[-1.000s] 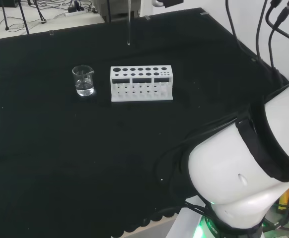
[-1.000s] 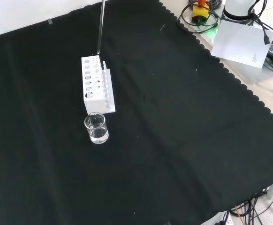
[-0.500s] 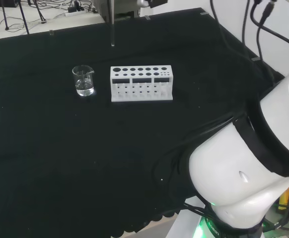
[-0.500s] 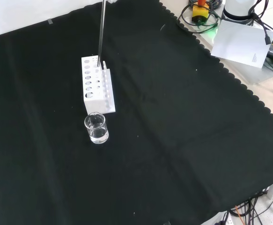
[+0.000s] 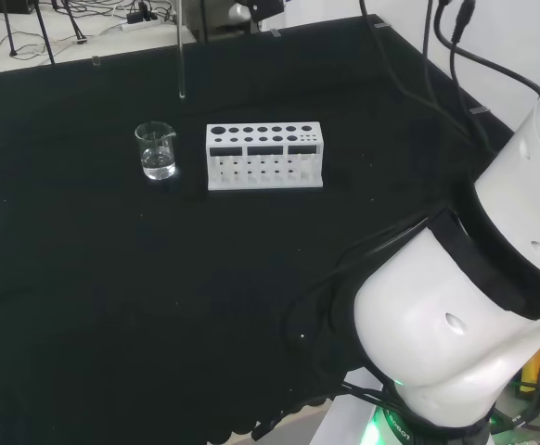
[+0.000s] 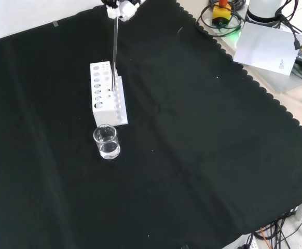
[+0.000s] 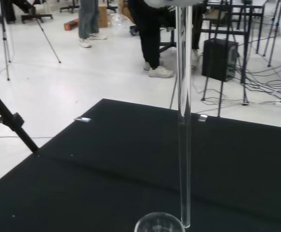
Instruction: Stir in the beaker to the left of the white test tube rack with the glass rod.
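A long clear glass rod [image 6: 114, 52] hangs upright from the hand [image 6: 121, 7], whose fingers pinch its top end at the front view's upper edge. In the head view the rod [image 5: 180, 56] ends above the cloth, a little behind and right of the small glass beaker [image 5: 156, 151]. The beaker [image 6: 106, 141] holds a little clear liquid and stands just off one end of the white test tube rack [image 6: 108, 93]; in the head view it is left of the rack [image 5: 264, 156]. The wrist view shows the rod [image 7: 183, 121] with its tip near the beaker's rim [image 7: 159, 224].
The arm's own white links [image 5: 465, 306] take up the head view's right side. A white sheet [image 6: 268, 46], cables and an orange-topped device [image 6: 221, 13] lie past the cloth's scalloped edge in the front view. Tripod legs [image 7: 10, 118] stand on the floor beyond the bench.
The hand has carried the rod left in the head view, from behind the rack toward the beaker. In the front view the rod has come lower and the hand has entered at the top.
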Controlling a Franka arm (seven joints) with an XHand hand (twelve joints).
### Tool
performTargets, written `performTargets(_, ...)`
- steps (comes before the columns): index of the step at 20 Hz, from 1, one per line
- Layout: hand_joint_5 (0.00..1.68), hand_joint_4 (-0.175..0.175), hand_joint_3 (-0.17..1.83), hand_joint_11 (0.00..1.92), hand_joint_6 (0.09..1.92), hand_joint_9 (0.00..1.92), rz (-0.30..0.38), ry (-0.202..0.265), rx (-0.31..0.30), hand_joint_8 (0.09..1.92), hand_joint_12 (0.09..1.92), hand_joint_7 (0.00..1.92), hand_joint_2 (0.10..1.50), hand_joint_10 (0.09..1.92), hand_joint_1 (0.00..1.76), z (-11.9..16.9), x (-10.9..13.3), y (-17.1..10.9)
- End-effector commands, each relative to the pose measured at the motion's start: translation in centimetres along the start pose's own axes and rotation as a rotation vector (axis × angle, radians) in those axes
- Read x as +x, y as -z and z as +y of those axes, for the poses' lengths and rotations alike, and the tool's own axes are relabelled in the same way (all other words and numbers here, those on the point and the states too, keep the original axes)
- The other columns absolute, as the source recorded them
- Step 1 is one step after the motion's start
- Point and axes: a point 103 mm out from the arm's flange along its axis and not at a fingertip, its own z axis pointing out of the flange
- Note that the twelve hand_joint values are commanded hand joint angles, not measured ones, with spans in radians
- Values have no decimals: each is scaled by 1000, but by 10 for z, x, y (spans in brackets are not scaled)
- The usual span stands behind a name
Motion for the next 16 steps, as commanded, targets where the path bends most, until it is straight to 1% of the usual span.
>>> performTargets(1,911,-175,0,1566,795,1618,22,37,-13,1354,921,956,1150,869,1264,20,7,-7)
performTargets(8,913,-175,0,1567,793,1620,38,88,-6,1354,920,957,1149,867,1264,39,17,-22)
performTargets(11,913,-175,0,1567,791,1621,56,100,-7,1353,920,957,1149,867,1264,44,20,-29)
performTargets(16,914,-175,0,1567,790,1622,72,117,14,1353,920,957,1149,866,1264,53,21,-41)
